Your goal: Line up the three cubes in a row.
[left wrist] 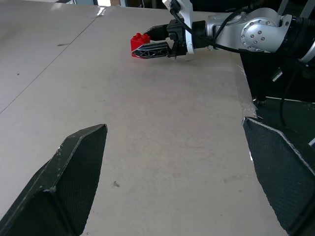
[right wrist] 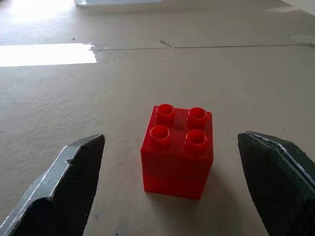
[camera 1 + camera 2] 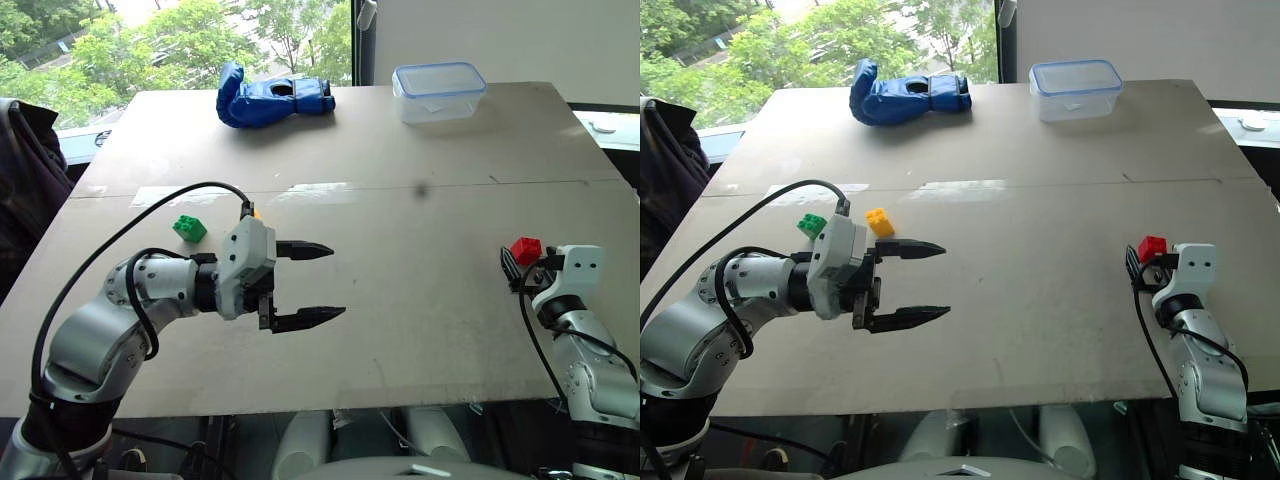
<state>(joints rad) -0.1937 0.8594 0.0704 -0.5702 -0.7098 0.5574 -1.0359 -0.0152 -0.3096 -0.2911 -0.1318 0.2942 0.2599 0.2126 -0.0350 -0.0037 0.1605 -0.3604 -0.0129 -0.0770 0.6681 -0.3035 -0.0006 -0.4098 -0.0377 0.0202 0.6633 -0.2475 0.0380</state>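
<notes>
The red cube (image 2: 178, 151) stands on the table near its right edge, studs up. My right gripper (image 3: 514, 266) is open, one finger on each side of the cube with a gap on both sides. The left wrist view also has the red cube (image 1: 140, 43) with the right gripper at it. At the table's left lie the green cube (image 3: 812, 224) and, just to its right, the yellow cube (image 3: 879, 221). My left gripper (image 3: 336, 282) hovers open and empty over the middle-left of the table, pointing right, in front of the yellow cube.
A blue glove (image 3: 270, 97) lies at the back left and a clear plastic box (image 3: 438, 92) stands at the back right. A dark bag or jacket (image 3: 25, 170) sits off the table's left side. The table's (image 3: 420, 330) right edge is close to the red cube.
</notes>
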